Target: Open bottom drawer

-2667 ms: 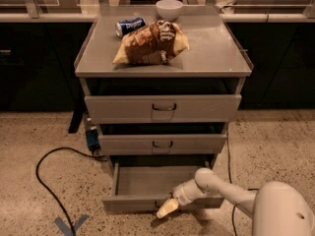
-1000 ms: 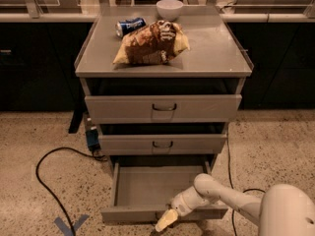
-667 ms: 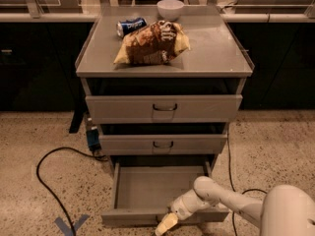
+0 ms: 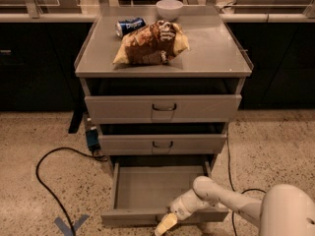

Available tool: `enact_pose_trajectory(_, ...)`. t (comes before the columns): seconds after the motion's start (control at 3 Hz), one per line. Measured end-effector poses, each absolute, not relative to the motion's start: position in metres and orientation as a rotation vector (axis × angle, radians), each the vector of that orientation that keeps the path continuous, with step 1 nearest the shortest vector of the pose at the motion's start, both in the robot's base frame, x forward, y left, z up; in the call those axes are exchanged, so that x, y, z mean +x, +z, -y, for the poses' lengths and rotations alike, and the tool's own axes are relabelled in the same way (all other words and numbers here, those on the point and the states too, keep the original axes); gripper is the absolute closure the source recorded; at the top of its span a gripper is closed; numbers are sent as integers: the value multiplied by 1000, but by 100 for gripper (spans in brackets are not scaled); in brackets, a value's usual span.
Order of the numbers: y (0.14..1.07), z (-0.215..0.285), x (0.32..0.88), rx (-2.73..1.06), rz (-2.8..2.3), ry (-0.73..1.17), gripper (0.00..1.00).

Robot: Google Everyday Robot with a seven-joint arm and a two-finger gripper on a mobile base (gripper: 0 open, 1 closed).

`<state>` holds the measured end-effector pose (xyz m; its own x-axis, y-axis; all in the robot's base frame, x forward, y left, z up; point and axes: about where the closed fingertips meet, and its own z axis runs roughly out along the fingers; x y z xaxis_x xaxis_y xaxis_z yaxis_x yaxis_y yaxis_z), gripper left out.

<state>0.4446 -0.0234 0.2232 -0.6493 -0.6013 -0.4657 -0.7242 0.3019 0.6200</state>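
The bottom drawer [image 4: 147, 188] of the grey metal cabinet stands pulled out, showing a plain grey empty tray; its front panel [image 4: 133, 216] runs along the lower edge of the view. My gripper [image 4: 166, 224] is at the centre of that front panel, where the handle is hidden behind it. My white arm [image 4: 226, 198] reaches in from the lower right. The middle drawer [image 4: 162, 144] and top drawer [image 4: 163, 108] sit above, both shut, with dark loop handles.
On the cabinet top lie a brown chip bag [image 4: 152, 43], a blue can [image 4: 130, 26] and a white bowl [image 4: 169, 8]. A black cable [image 4: 47, 181] loops over the speckled floor at left. Dark counters stand behind.
The bottom drawer has slid further out toward the camera, with my gripper moving forward along with its front.
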Motion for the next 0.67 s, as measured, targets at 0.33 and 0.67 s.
enact_pose_trajectory(0.33,224,23,446,-1239,-2414,1271,0)
enact_pose_trajectory(0.67,224,22,445,-1234,-2421,1282,0)
